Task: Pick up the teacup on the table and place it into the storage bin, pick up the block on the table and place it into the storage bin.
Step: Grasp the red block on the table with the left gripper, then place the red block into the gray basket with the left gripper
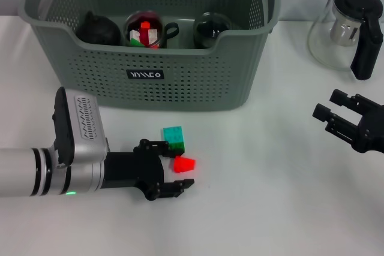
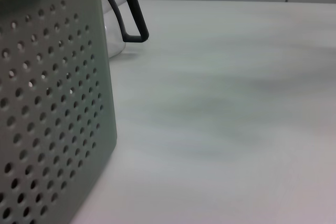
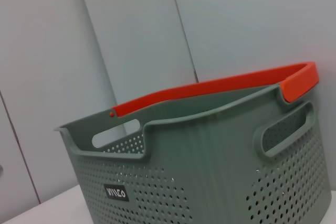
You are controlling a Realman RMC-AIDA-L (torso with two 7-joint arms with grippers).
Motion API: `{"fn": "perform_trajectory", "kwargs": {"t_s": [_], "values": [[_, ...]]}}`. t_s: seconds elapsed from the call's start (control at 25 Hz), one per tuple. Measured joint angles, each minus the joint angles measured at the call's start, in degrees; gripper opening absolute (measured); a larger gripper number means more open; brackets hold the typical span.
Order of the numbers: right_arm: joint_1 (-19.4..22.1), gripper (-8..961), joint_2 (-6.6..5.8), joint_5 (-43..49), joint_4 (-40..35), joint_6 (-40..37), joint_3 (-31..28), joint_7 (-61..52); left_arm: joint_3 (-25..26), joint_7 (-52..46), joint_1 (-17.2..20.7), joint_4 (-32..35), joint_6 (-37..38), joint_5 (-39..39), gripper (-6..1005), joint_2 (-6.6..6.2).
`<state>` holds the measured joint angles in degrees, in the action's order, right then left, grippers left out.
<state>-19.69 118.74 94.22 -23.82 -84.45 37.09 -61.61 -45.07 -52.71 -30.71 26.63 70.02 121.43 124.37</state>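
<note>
Grey-green perforated plastic forms the storage bin [image 1: 150, 82], which stands at the far side of the white table [image 1: 270, 196] and has orange handle clips and a small black label on its front wall. Inside the bin, along the front wall, two dark rounded items with a clear glass cup between them can be seen; the middle one [image 1: 146, 28] holds small red, white and green pieces. A glass teapot [image 1: 351, 28] with a black handle stands to the right of the bin, apart from it. The left gripper [image 1: 180, 166] lies low over the table in front of the bin, its fingers spread apart around the blocks. The right gripper [image 1: 336, 112] hangs at the right edge, below the teapot, with its fingers apart and nothing between them. The teal block [image 1: 174, 136] rests beside the left gripper's upper finger, and the red block [image 1: 185, 164] lies between the two fingers, just beside the teal one.
</note>
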Motion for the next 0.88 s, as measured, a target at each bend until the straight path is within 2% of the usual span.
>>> {"fn": "perform_trajectory", "kwargs": {"t_s": [0.24, 0.44, 0.68, 0.88], "values": [[0.0, 645, 0.0, -0.03, -0.07, 0.08, -0.07, 0.0, -0.02, 0.24, -0.04, 0.18, -0.48, -0.4, 616, 0.0], [0.0, 645, 0.0, -0.1, -0.09, 0.08, -0.18, 0.0, -0.01, -0.51, -0.43, 0.42, -2.41, -0.47, 390, 0.0], [0.0, 644, 0.0, -0.04, -0.18, 0.08, -0.75, 0.0, -0.02, -1.39, -0.85, 0.5, -3.11, -0.44, 302, -0.05], [0.0, 644, -0.06, -0.09, -0.28, 0.08, -0.79, 0.0, 0.37, -1.68, -0.39, 2.21, -0.15, -0.46, 302, -0.19]]}}
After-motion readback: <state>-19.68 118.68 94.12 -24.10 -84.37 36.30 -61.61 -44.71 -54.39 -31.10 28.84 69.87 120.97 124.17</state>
